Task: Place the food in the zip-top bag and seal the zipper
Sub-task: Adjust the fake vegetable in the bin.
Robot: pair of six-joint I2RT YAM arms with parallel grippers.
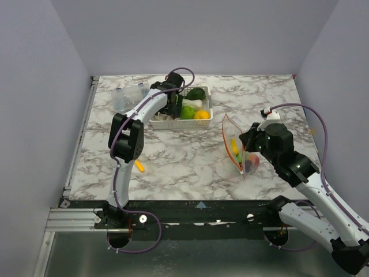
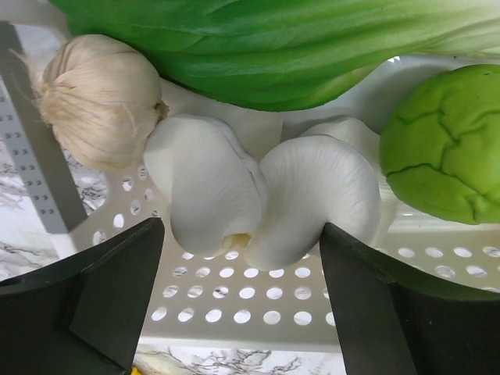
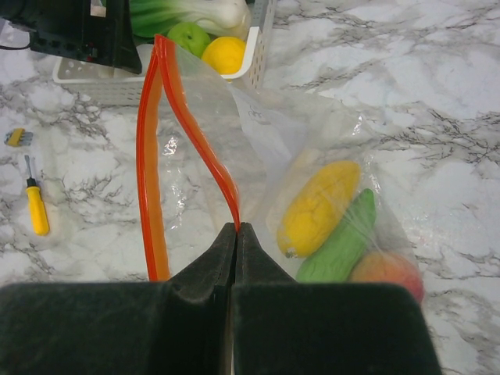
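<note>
In the left wrist view my left gripper [image 2: 241, 228] stands open over the white basket [image 2: 250, 295]. A white mushroom-shaped food piece [image 2: 258, 191] lies just ahead of its fingertips, not gripped. Around it lie a garlic bulb [image 2: 98, 98], a green leafy vegetable [image 2: 258, 47] and a bumpy green fruit [image 2: 449, 144]. My right gripper [image 3: 237, 228] is shut on the red-orange zipper [image 3: 148, 156] of the clear zip-top bag [image 3: 258, 133], whose mouth gapes open. Inside the bag are a yellow piece [image 3: 316, 207], a green piece [image 3: 340, 246] and a reddish piece [image 3: 383, 273].
The basket [image 1: 209, 109] sits at the back centre of the marble table, with a clear compartment box [image 1: 127, 98] to its left. A yellow-handled screwdriver [image 1: 140, 166] lies near the left arm. The bag [image 1: 233, 144] stands right of centre.
</note>
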